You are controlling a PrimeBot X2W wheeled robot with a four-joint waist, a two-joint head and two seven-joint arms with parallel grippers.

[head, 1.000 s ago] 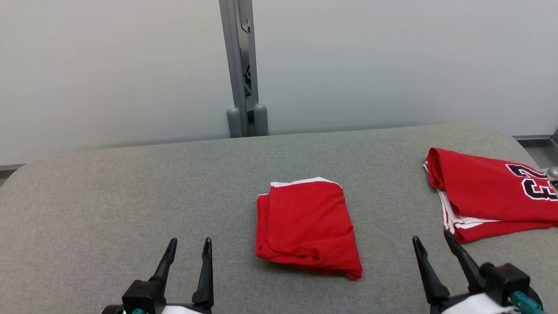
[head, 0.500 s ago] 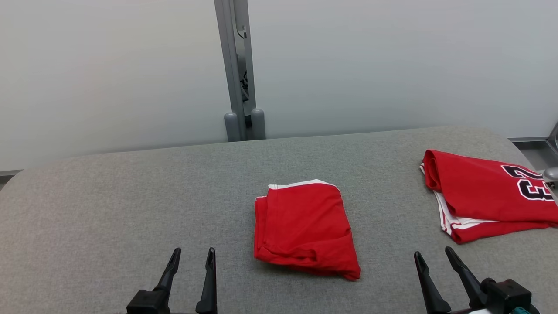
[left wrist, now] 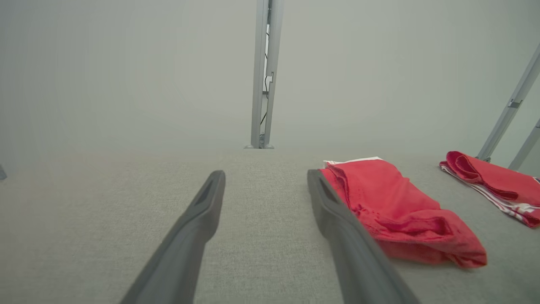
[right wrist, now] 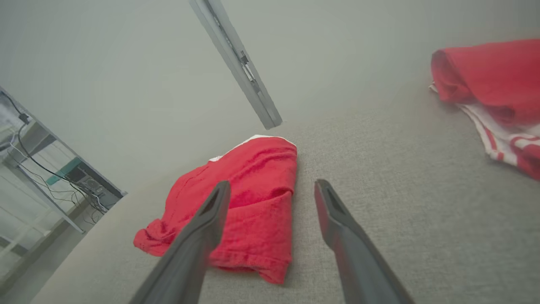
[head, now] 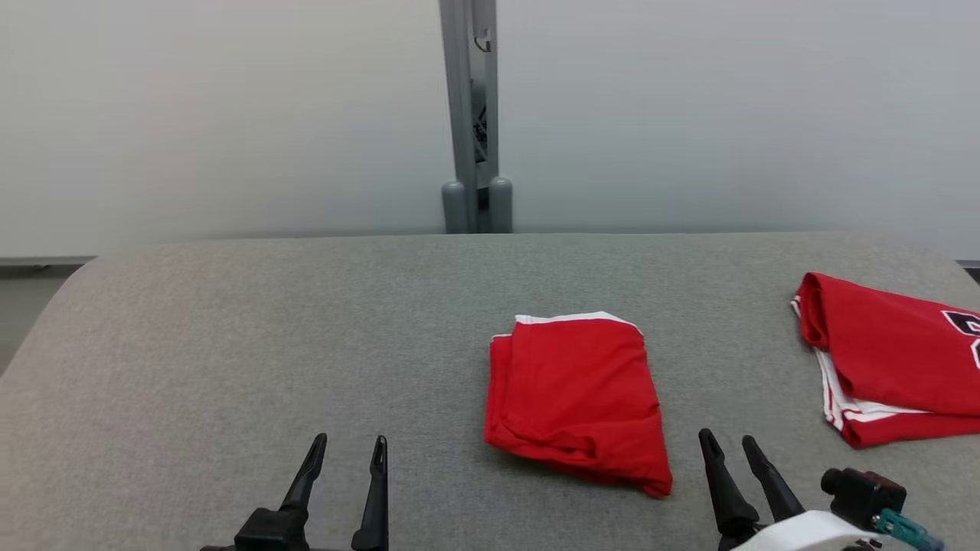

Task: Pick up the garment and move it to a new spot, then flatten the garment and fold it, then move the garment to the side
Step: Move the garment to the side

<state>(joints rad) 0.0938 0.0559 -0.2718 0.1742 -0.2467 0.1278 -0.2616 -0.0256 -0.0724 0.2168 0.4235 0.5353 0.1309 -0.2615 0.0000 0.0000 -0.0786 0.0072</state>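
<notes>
Garment, seemingly folded, lies centre frame on the grey table; it looks soft, light and limp, best pinched at its thick lower edge. Left gripper and right gripper hover spread, empty.

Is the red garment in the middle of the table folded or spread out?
Folded. The red garment lies as a compact rectangle on the grey table, with layered edges along its left side.
</notes>
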